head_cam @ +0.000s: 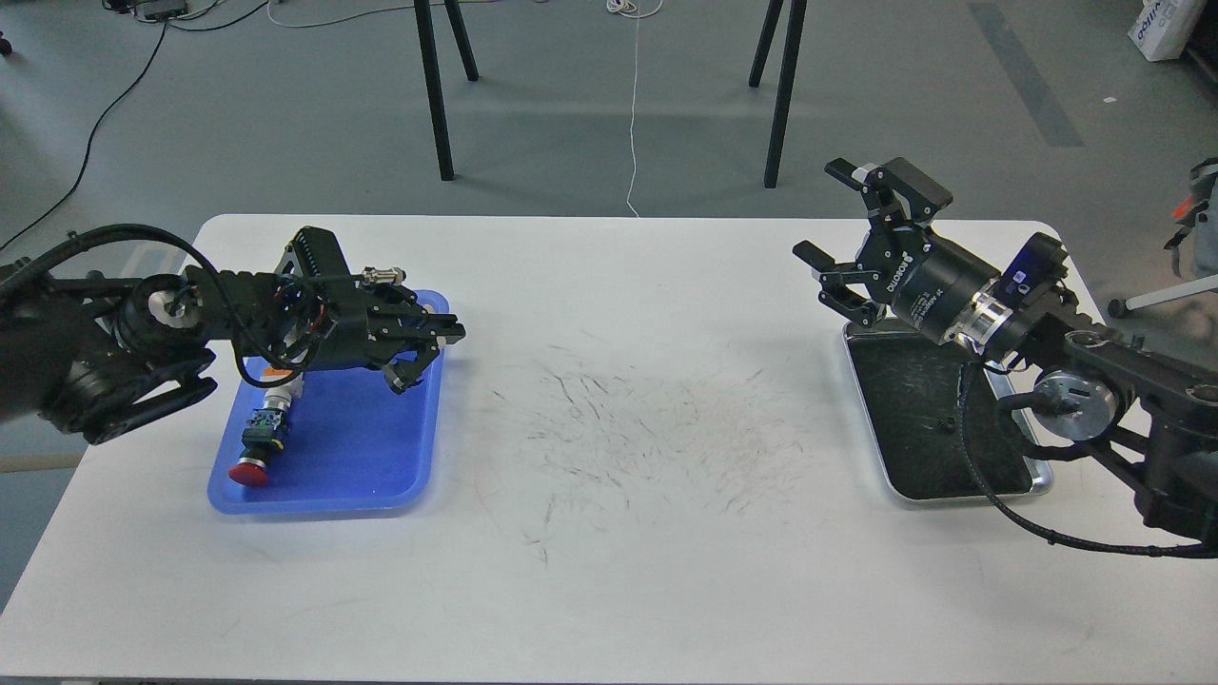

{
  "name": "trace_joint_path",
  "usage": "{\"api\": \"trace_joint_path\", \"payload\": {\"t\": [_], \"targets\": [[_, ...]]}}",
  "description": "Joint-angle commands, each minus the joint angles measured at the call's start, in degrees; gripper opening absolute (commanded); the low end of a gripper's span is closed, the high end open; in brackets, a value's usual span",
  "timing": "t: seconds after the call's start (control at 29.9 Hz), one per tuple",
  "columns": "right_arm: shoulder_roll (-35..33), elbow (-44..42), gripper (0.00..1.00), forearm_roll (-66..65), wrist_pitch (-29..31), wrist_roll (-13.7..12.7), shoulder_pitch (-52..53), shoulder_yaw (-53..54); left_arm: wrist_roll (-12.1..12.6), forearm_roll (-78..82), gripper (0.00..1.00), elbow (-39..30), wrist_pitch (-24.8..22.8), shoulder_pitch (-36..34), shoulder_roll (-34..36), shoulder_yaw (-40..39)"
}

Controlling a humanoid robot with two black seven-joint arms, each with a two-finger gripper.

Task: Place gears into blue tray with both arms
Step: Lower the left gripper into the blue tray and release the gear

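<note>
Head view: left gripper [430, 354] hangs over the blue tray's [352, 476] 1 o'clock corner, fingers slightly parted, nothing visible between them. Right gripper [830, 221], jaws spread wide and empty, sits above the silver tray's [1039, 483] 11 o'clock corner; one gear [947, 424] lies inside.

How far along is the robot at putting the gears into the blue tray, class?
Done: no gear can be made out in the blue tray, which shows only a red-capped button. In hand: the left gripper hovers over the tray's right edge; whether it holds anything cannot be told. Left: one small gear lies in the silver tray, and the right gripper is open above its far end.
</note>
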Motion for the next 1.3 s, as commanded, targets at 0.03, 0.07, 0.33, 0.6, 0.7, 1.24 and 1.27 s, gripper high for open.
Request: {"api": "trace_joint_path", "payload": {"t": [0.03, 0.07, 0.33, 0.6, 0.7, 1.24, 1.27], "targets": [[-0.5, 0.0, 0.98, 0.0, 0.0, 0.0, 0.0, 0.1, 0.0, 1.2, 0.15, 0.4, 0.0, 0.2, 0.1, 1.2], [-0.7, 0.0, 0.98, 0.0, 0.0, 0.0, 0.0, 0.1, 0.0, 1.4, 0.15, 0.5, 0.0, 0.2, 0.1, 1.9], [-0.8, 0.1, 0.98, 0.0, 0.0, 0.0, -0.2, 0.1, 0.0, 3.0, 0.16, 1.5, 0.0, 0.3, 2.0, 2.8], [-0.8, 0.1, 0.98, 0.0, 0.0, 0.0, -0.2, 0.7, 0.0, 3.8, 0.16, 1.5, 0.0, 0.2, 4.0, 3.0], [-0.8, 0.0, 0.98, 0.0, 0.0, 0.0, -0.2, 0.7, 0.0, 4.9, 0.16, 1.5, 0.0, 0.3, 4.6, 3.8], [-0.9, 0.0, 0.98, 0.0, 0.0, 0.0, -0.3, 0.8, 0.0, 5.5, 0.16, 2.8, 0.0, 0.7, 4.7, 4.8], [-0.9, 0.0, 0.98, 0.0, 0.0, 0.0, -0.3, 0.8, 0.0, 5.4, 0.16, 2.9, 0.0, 0.7, 4.7, 5.4]]}}
